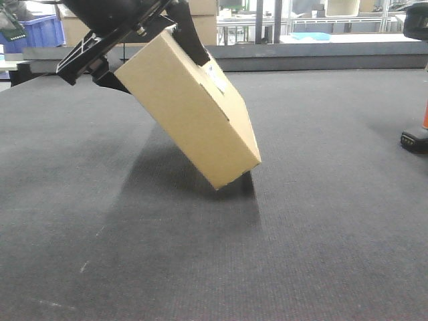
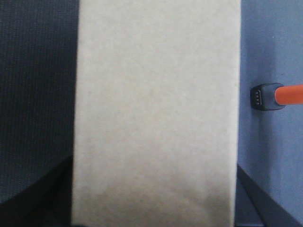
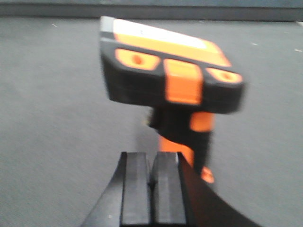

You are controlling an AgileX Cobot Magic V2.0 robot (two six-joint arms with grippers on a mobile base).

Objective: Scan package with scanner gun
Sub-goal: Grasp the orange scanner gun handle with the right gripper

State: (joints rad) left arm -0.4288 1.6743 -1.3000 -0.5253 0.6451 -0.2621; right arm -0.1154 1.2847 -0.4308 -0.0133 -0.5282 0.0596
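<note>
Left gripper [image 1: 150, 57] clamps the package [image 1: 194, 114] by its upper end, tilted, lower corner down by the grey mat [image 1: 321, 221]; right gripper [image 3: 151, 194], jaws pressed together and empty, sits just behind the upright scanner gun [image 3: 175, 80].

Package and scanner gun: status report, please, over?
Left gripper shut on package, held tilted. Right gripper shut, empty, scanner gun standing just ahead. Nothing blocking in view.

Dark grey textured mat [image 1: 200, 261], blue crate [image 1: 39, 31] and tan cardboard boxes [image 1: 211, 27] far behind
</note>
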